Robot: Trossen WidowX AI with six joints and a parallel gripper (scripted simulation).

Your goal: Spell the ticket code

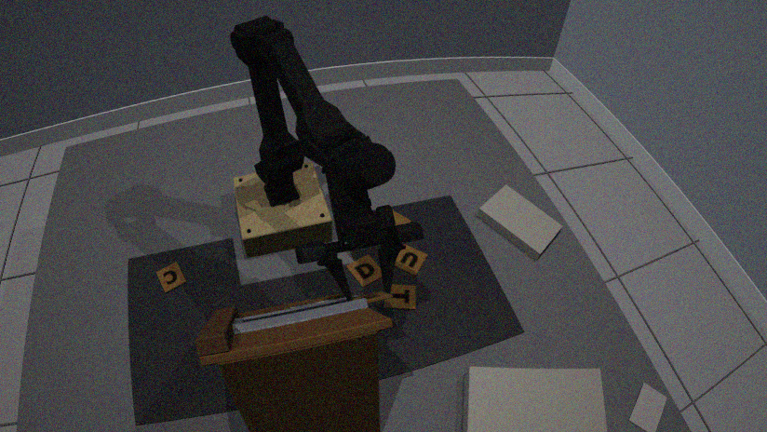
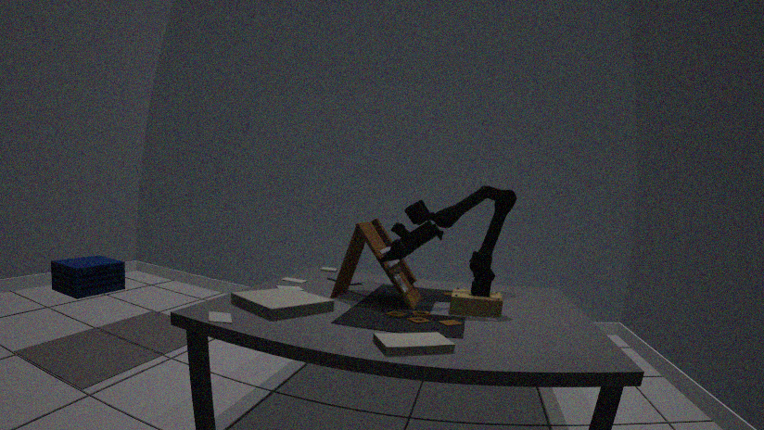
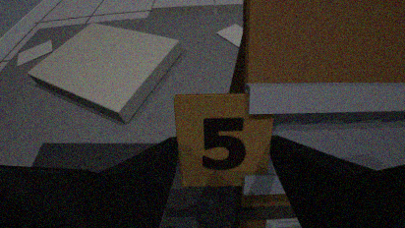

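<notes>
My gripper point(image 1: 368, 296) point(image 2: 384, 259) point(image 3: 223, 143) is shut on the orange tile marked 5 point(image 3: 189, 123), one finger at each side edge. The tile is upright to the wrist view at the open end of the letter rail point(image 1: 300, 317) point(image 3: 324, 99). Its upper right corner is behind the rail's pale lip; the rest sticks out left. The rail is on the leaning wooden board point(image 2: 347, 261) point(image 3: 324, 44). Loose tiles lie on the dark mat: D point(image 1: 364, 269), U point(image 1: 410, 259), T point(image 1: 402, 296), and C point(image 1: 171, 276) far off. Another tile point(image 1: 400, 218) is mostly hidden by the gripper. No code is readable.
The dark mat point(image 1: 472, 317) lies under the board. A large pale block point(image 1: 536, 399) point(image 2: 283, 301) point(image 3: 105, 69) and a smaller one point(image 1: 520, 220) point(image 2: 413, 340) rest on the counter point(image 2: 534, 341). A white card point(image 1: 647, 406) point(image 2: 220, 317) lies near the edge.
</notes>
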